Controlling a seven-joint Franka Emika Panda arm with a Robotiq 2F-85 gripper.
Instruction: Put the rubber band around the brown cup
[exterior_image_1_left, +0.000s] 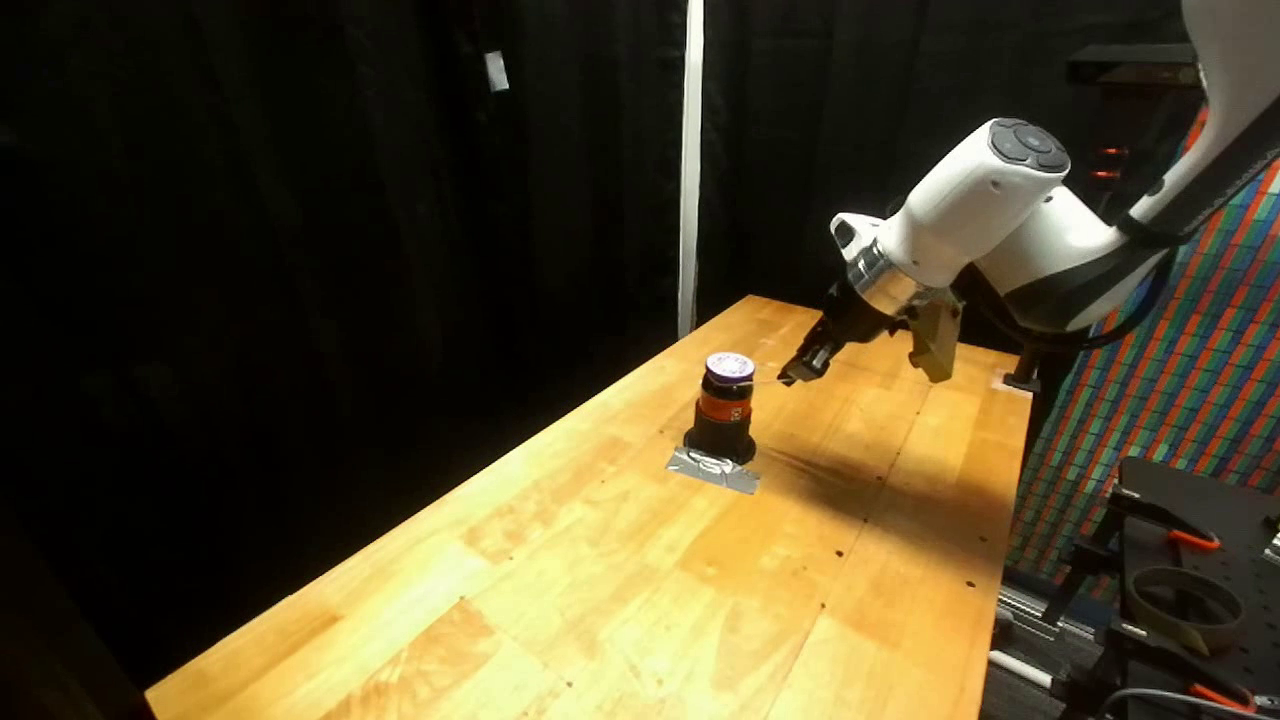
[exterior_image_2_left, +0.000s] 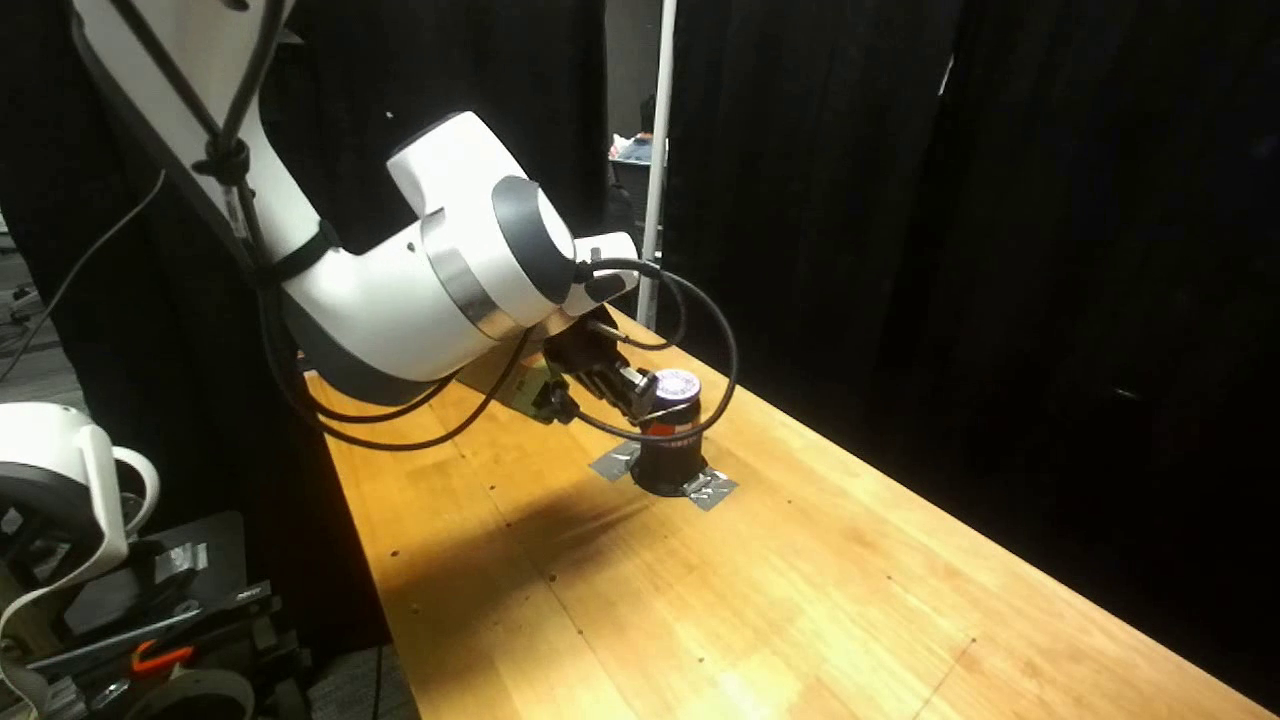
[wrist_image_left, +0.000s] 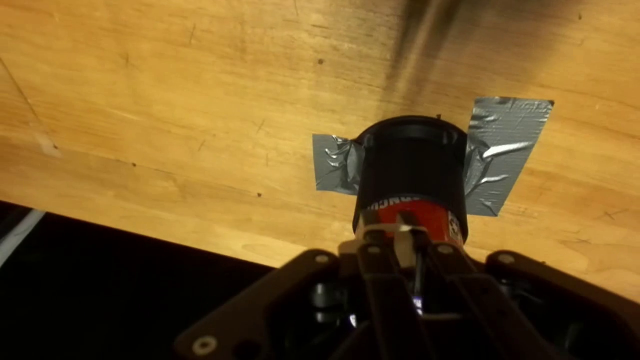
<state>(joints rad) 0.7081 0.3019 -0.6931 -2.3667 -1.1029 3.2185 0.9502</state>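
Observation:
The dark brown cup (exterior_image_1_left: 722, 410) stands upright on the wooden table, with an orange-red stripe and a white-and-purple top. It also shows in an exterior view (exterior_image_2_left: 670, 462) and in the wrist view (wrist_image_left: 415, 162). My gripper (exterior_image_1_left: 790, 376) is tilted down beside the cup's upper part; its tips also show in an exterior view (exterior_image_2_left: 643, 408). In the wrist view the fingertips (wrist_image_left: 389, 218) are slightly apart, with red stripe between them. The pale rubber band (wrist_image_left: 395, 227) crosses both fingertips. In both exterior views the band (exterior_image_1_left: 765, 382) stretches from the tips to the cup just below its top.
Silver tape (exterior_image_1_left: 715, 470) fixes the cup's base to the wooden table (exterior_image_1_left: 640, 600). Tape lies on both sides of the base in the wrist view (wrist_image_left: 507, 155). A black curtain (exterior_image_1_left: 300, 250) and a pale pole (exterior_image_1_left: 690, 170) stand behind the table.

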